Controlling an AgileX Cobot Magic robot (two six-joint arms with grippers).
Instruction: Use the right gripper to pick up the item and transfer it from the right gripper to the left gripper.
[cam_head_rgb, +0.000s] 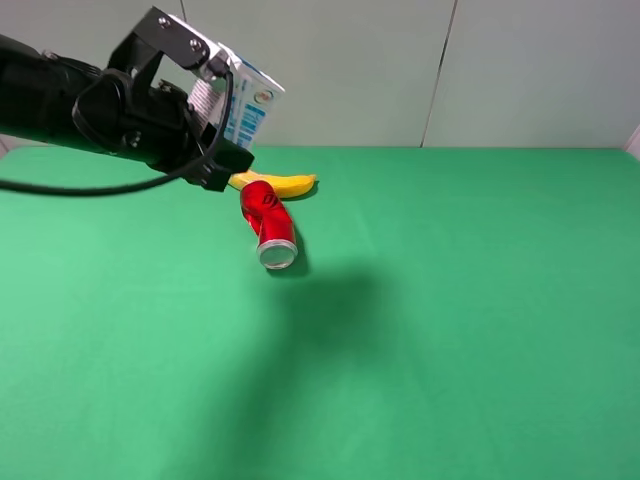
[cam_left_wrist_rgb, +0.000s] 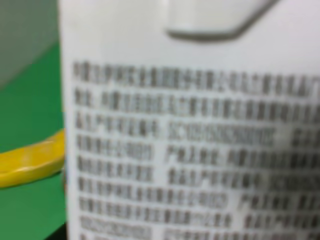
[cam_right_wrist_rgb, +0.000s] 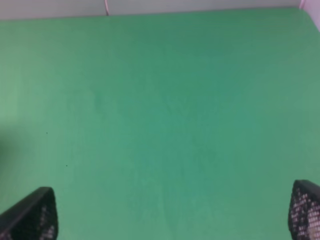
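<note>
The item (cam_head_rgb: 250, 102), a white carton with blue print, hangs in the air at the upper left of the exterior high view. My left gripper (cam_head_rgb: 228, 112) is shut on it, above the table's far left. In the left wrist view the item (cam_left_wrist_rgb: 200, 150) fills nearly the whole picture with its printed side, blurred and very close. My right gripper (cam_right_wrist_rgb: 175, 222) is out of the exterior view. In its wrist view only its two black fingertips (cam_right_wrist_rgb: 35, 217) show, far apart over bare green cloth, open with nothing between them.
A yellow banana (cam_head_rgb: 285, 185) lies on the green table (cam_head_rgb: 450, 300) just below the held carton, and a dented red can (cam_head_rgb: 268, 222) lies on its side in front of it. The banana (cam_left_wrist_rgb: 30, 162) also shows beside the carton in the left wrist view.
</note>
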